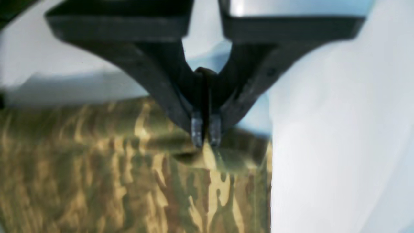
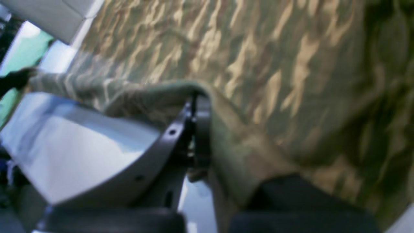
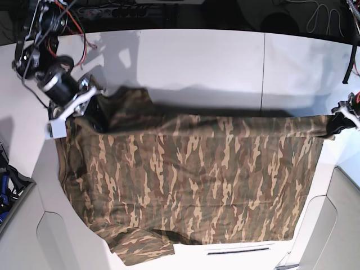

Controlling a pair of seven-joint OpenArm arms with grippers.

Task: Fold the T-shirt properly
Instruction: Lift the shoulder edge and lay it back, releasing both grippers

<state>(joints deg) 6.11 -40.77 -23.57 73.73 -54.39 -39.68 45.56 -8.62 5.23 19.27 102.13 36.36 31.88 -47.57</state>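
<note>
Now both pincers, left (image 1: 205,134) and right (image 2: 197,106), pinch the T-shirt's (image 3: 191,180) edge.

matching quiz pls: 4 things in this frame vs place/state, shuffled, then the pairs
Things:
1. left gripper
2. right gripper
3. T-shirt
4. table

Place/state:
A. white surface under the cloth
B. shut on the shirt's edge at the base view's right side
C. camouflage print, spread out and pulled taut along its far edge
D. shut on the shirt's edge at the base view's upper left

Pairs: 1-B, 2-D, 3-C, 4-A
</note>
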